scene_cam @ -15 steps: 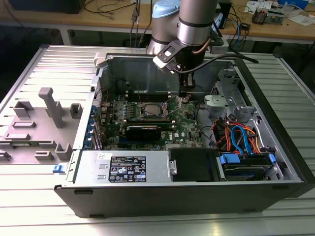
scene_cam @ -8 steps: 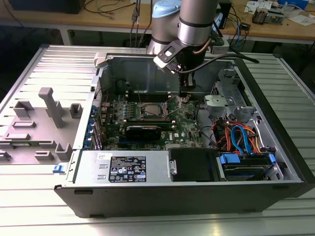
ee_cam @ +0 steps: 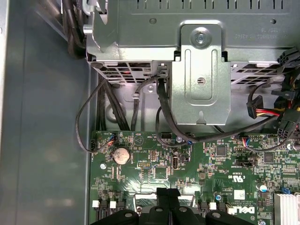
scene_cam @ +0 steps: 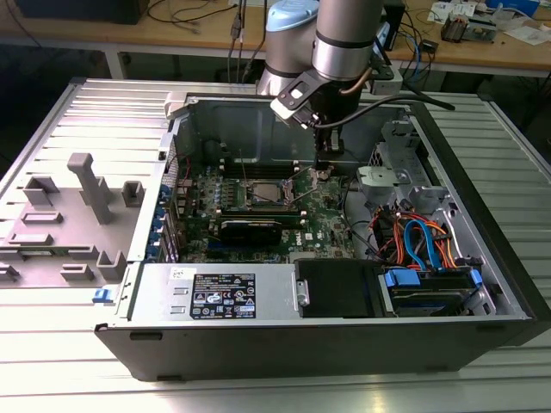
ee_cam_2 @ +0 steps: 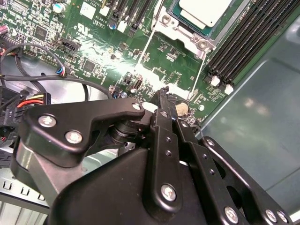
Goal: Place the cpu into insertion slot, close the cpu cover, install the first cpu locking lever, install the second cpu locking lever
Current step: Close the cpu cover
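Note:
The cpu (ee_cam_2: pixel 206 9) shows its dull silver top inside the insertion slot (scene_cam: pixel 263 193) on the green board. The cpu cover (ee_cam_2: pixel 187 35), a thin silvery frame, lies flat around the chip's edges. Two thin wire levers (ee_cam_2: pixel 145 51) (ee_cam_2: pixel 199 77) run out from the socket's corners toward my gripper. My gripper (ee_cam_2: pixel 164 91) hangs low over the board beside the socket, on the exterior view's right of it, close to a coin battery (ee_cam_2: pixel 180 108). Its black fingers (ee_cam: pixel 168 194) are shut together with nothing between them. In the exterior view the gripper (scene_cam: pixel 323 172) sits just past the socket's corner.
Long black memory slots (ee_cam_2: pixel 248 37) flank the socket. A grey metal drive cage (ee_cam: pixel 201 70) and black cables (ee_cam: pixel 164 112) stand beyond the gripper. Coloured cables (scene_cam: pixel 422 241) and a power supply (scene_cam: pixel 224 292) fill the case front. A grey fixture tray (scene_cam: pixel 77 215) lies outside.

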`<state>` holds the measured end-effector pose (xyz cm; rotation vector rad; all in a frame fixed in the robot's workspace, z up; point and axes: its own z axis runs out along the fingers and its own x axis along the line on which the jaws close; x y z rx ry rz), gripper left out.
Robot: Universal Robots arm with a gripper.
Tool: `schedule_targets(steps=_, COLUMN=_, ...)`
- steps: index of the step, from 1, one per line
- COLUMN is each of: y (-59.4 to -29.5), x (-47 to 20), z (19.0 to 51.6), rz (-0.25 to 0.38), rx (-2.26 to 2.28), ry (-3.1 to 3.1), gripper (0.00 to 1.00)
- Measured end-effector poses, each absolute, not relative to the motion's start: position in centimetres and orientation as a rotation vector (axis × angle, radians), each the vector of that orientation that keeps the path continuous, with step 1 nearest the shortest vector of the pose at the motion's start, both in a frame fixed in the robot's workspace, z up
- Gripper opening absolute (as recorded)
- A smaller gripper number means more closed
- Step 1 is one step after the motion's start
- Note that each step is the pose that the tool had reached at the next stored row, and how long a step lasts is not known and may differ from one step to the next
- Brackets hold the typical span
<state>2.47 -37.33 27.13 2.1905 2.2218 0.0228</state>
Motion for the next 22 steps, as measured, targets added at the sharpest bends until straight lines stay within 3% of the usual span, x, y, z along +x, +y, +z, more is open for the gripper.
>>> schedule_targets(steps=22, y=-37.2, x=3.8, z=26.3, rz=0.019, rx=2.192, ry=2.224, gripper=0.11)
